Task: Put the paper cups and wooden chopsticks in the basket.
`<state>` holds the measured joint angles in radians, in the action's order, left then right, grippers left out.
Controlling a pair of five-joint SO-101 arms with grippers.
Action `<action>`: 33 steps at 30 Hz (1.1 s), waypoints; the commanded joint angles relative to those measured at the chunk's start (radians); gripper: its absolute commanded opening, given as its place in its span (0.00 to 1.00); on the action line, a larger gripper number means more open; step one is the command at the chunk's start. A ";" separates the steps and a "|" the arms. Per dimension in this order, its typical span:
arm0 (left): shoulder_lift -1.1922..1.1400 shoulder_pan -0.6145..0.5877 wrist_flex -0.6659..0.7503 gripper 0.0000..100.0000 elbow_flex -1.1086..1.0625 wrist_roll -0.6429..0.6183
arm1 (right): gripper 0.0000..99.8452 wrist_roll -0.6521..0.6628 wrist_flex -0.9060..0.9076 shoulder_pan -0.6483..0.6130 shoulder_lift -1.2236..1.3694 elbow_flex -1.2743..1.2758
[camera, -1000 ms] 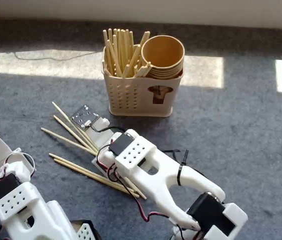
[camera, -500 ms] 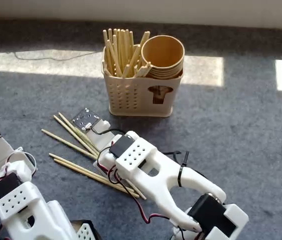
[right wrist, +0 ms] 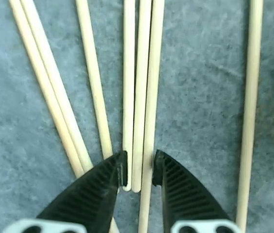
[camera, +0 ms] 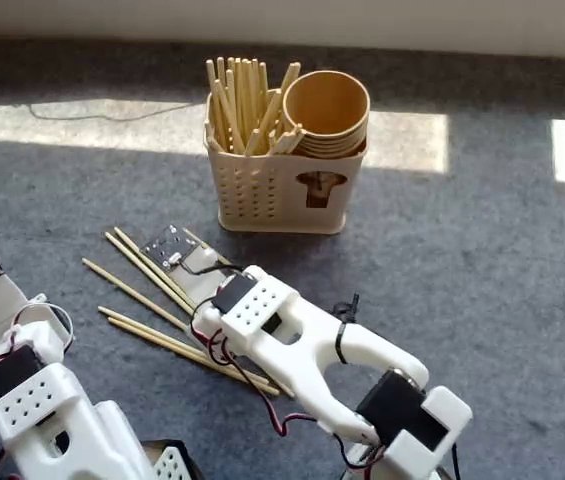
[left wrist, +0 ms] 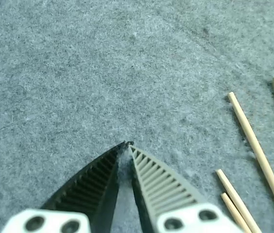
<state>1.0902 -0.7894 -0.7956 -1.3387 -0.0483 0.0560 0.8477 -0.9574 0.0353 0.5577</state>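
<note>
A grey carpet (camera: 482, 280) carries the pale slotted basket (camera: 282, 190), which stands upright at the far side with the stacked paper cups (camera: 327, 110) in one half and a bunch of wooden chopsticks (camera: 242, 100) upright in the other. Nearer the arms, the loose chopsticks (camera: 152, 336) lie fanned on the carpet. The right gripper (right wrist: 139, 162) is part open around the ends of a few of them, while the left gripper (left wrist: 128, 144) has its tips together on nothing, over bare carpet beside them.

gripper (left wrist: 128, 144): tips together, over grey carpet (left wrist: 78, 73) | chopsticks (left wrist: 259, 148): lying nearby (apart from gripper)
</note>
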 commanded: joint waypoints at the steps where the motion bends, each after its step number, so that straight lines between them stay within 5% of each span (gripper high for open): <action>1: 0.022 0.019 0.020 0.00 0.004 0.006 | 0.10 -0.008 -0.022 -0.004 0.042 -0.010; 8: 0.022 0.018 0.020 0.00 0.004 0.006 | 0.00 0.000 -0.016 -0.004 0.084 -0.061; 21: 0.022 0.019 0.020 0.00 0.004 0.006 | 0.00 -0.002 0.216 0.050 -0.151 -0.150; 33: 0.022 0.019 0.020 0.00 0.004 0.006 | 0.00 0.000 0.159 0.077 -0.377 0.001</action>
<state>1.0902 -0.7894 -0.7956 -1.3387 -0.0483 0.0560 1.0303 -0.8823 -0.2608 0.5516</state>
